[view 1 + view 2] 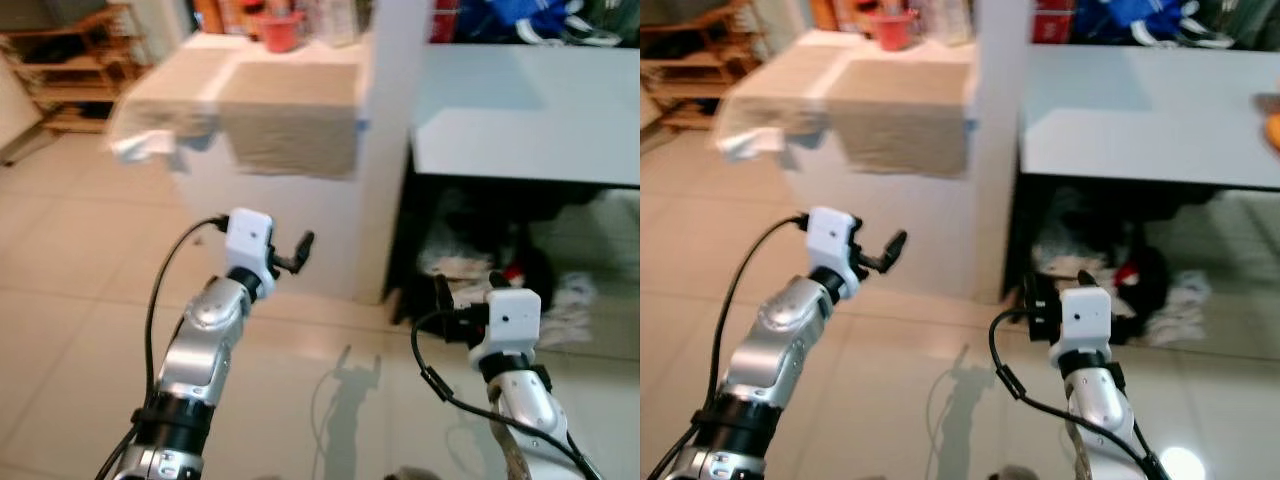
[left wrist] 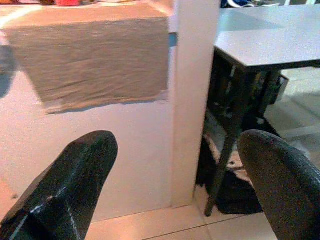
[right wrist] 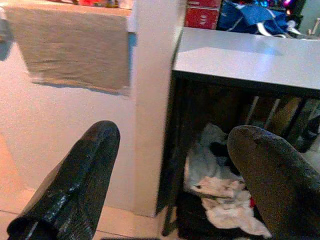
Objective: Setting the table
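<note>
Head eyes look down from afar; wrist cameras (lower, nearer) share the beige cloth (image 1: 290,125).

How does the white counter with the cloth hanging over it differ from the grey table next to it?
The white counter has a solid front reaching the floor; the grey table is open beneath, with crumpled cloths piled under it. A beige cloth drapes over the counter's edge, while the table's near part is bare. The counter's top stands higher than the table's. Both have flat tops.

2 silver metal arms with black joint bands; each ends in a white boxy wrist block; left gripper (image 1: 300,252) and right gripper (image 1: 448,297) have glossy black rounded fingers; black cables loop alongside both forearms.
</note>
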